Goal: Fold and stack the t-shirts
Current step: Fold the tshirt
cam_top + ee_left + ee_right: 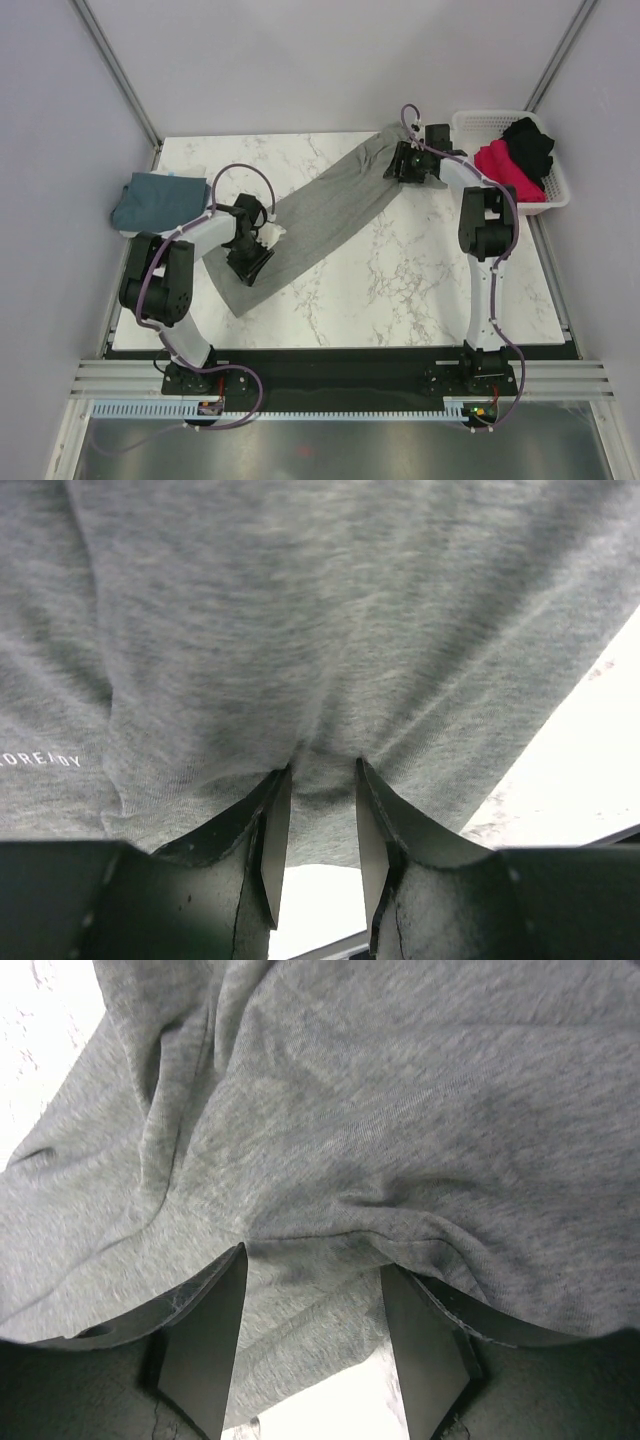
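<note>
- Two arms are working over the white marble table (400,270) in the top view. A soft heather grey t-shirt (320,215) is lying in a long diagonal band between them, from the left gripper (247,265) up to the right gripper (398,166).
- A folded dusty teal-blue t-shirt (158,200) is resting at the left edge. A crumpled magenta-pink t-shirt (505,168) and a black t-shirt (530,145) are waiting in the white plastic basket (555,185) on the right.
- In the left wrist view, the left gripper (323,775) is over the grey t-shirt (330,610) with part-open fingers and nothing pinched between them. Small white logo lettering (40,760) is showing at the left.
- In the right wrist view, the fingers of the right gripper (312,1260) are standing wide apart. A wrinkled fold of the grey t-shirt (400,1110) is lying across and between them, and I am seeing no pinch on it.
- I am judging the risks like this:
  - The shirt is now narrow and twisted, so a fold made from here may come out crooked.
  - With neither end held, any pull may drag the whole cloth sideways across the table.
  - The loose fold may also catch on the spread right fingers and rise with them.
</note>
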Robot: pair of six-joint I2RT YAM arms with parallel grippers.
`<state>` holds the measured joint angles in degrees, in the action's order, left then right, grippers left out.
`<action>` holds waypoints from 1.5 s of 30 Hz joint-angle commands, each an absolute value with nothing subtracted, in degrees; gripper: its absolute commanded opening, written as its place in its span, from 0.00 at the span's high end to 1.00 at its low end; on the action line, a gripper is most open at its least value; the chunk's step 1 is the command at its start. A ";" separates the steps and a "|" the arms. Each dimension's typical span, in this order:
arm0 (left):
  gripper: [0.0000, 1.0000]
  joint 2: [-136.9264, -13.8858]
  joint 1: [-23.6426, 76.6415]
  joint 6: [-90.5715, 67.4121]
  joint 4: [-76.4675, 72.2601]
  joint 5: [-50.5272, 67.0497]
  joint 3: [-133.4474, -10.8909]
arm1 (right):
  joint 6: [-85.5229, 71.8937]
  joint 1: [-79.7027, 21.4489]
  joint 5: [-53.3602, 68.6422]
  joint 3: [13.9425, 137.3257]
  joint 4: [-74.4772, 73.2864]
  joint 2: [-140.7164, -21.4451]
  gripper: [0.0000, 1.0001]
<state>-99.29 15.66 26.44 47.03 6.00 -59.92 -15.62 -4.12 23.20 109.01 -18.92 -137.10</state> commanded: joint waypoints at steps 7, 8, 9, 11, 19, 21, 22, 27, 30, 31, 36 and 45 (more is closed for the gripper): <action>0.60 -95.37 18.63 23.73 50.62 7.47 -51.68 | -14.15 -6.50 22.76 111.98 -18.72 -140.28 0.34; 0.60 -94.93 18.72 23.73 50.80 7.21 -51.42 | -14.06 -6.50 22.76 111.36 -19.07 -139.58 0.34; 0.60 -93.88 18.72 23.73 50.97 7.29 -51.59 | -13.89 -6.33 22.85 109.88 -19.77 -137.66 0.34; 0.60 -92.38 18.72 24.08 51.41 6.68 -53.34 | -14.06 -5.98 24.07 108.03 -20.21 -135.19 0.34; 0.60 -92.81 18.63 24.78 56.42 10.45 -66.16 | -15.56 -4.13 25.58 102.48 -21.01 -123.93 0.34; 0.60 -93.51 18.63 24.96 57.12 11.42 -68.46 | -15.47 -3.69 25.49 102.74 -20.92 -122.87 0.34; 0.59 -93.95 18.63 25.05 57.30 12.30 -70.12 | -15.38 -3.34 25.31 103.01 -20.92 -122.96 0.34; 0.59 -98.42 19.25 24.70 57.13 14.68 -71.81 | -15.21 -2.81 24.35 106.51 -19.78 -127.17 0.34; 0.59 -101.50 19.77 23.29 55.73 16.43 -71.54 | -15.12 -2.81 23.47 110.63 -18.55 -132.18 0.33; 0.59 -102.12 19.95 23.12 55.03 16.52 -71.28 | -14.94 -2.90 23.03 111.61 -18.28 -133.23 0.34; 0.59 -103.27 20.74 22.24 52.74 16.35 -69.17 | -13.45 -2.99 21.45 115.74 -17.14 -137.37 0.34; 0.59 -108.72 22.67 20.30 51.94 16.35 -68.91 | -13.53 -3.43 18.20 116.89 -16.26 -141.85 0.34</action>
<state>-106.91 21.15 22.46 53.54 14.26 -68.60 -14.09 -3.03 20.36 114.06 -18.00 -139.79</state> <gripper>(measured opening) 0.405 0.664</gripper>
